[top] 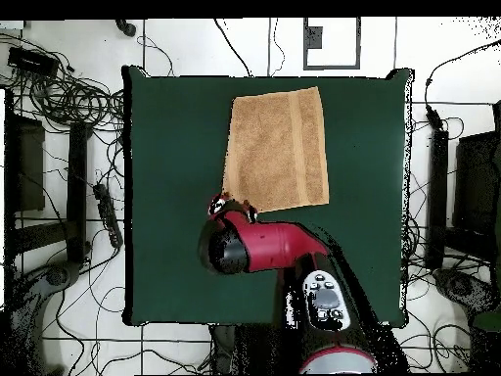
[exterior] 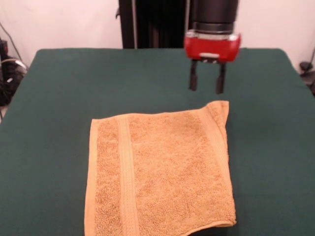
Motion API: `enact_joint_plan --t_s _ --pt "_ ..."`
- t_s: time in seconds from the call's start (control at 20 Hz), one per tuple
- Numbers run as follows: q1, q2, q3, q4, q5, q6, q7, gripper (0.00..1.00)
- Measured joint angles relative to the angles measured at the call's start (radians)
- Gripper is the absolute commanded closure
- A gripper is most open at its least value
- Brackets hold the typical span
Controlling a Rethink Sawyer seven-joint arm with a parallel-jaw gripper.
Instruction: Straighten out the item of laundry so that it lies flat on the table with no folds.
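Note:
The orange-tan towel point(exterior: 157, 172) is spread on the dark green table point(exterior: 59, 98), reaching the near edge of the front view. A woven band runs down its left side and another along its right edge. Its far right corner pokes up slightly and the right edge looks a little curled. My gripper point(exterior: 206, 81) hangs just above and behind that corner, open, with nothing between its black fingers point(exterior: 193, 78). In the overhead view the towel point(top: 276, 149) lies near the table's point(top: 166, 196) top edge, and the gripper point(top: 233, 208) is at its lower left corner.
Green cloth stretches wide on both sides of the towel and behind it. Cables and dark equipment point(top: 59, 98) lie on the floor around the table. The red arm point(top: 284, 245) reaches in over the table's lower half in the overhead view.

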Motion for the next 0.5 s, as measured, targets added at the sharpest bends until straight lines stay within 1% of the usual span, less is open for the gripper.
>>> enact_joint_plan --t_s 0.35,0.5 --pt "-0.111 0.047 0.011 -0.075 0.000 0.000 0.000 0.00" --pt "-0.120 0.056 0.011 -0.089 0.000 0.000 0.000 0.00"
